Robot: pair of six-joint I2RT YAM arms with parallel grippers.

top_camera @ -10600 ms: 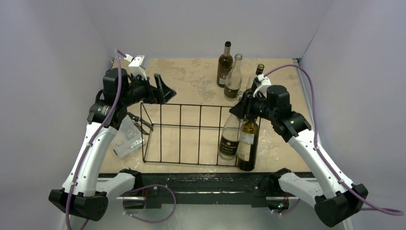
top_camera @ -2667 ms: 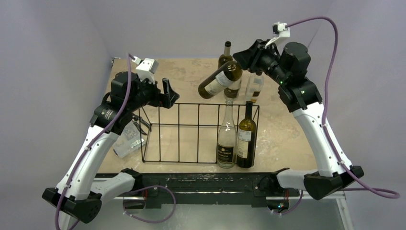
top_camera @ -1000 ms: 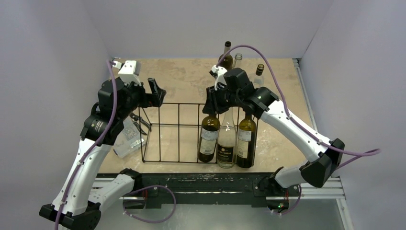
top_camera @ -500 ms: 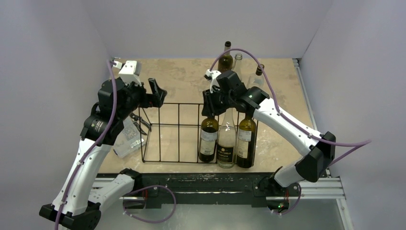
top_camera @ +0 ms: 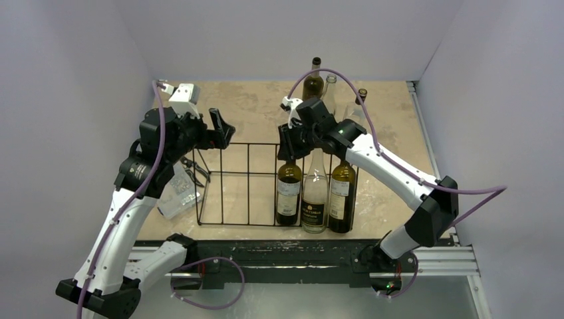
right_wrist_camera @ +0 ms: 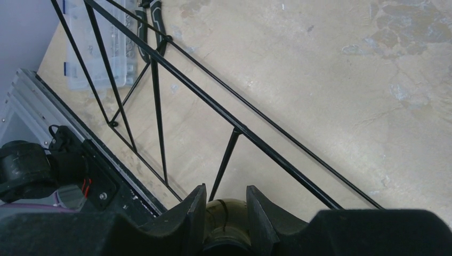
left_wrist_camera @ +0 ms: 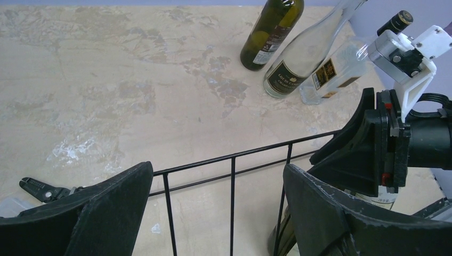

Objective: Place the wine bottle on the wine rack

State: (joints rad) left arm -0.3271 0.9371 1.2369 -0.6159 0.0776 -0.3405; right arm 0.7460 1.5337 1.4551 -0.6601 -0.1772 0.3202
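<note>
Right hand [right_wrist_camera: 225, 212] grips wine bottle [top_camera: 288, 194] neck, seen wrist-side and from above

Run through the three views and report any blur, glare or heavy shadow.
Top external: even, soft light, no strong glare or harsh shadow around the wine rack. Left wrist: table sharp, the left gripper's fingers dark and featureless. Right wrist: the right gripper's fingers and the wine bottle top between them soft, rack wires crisp.
</note>
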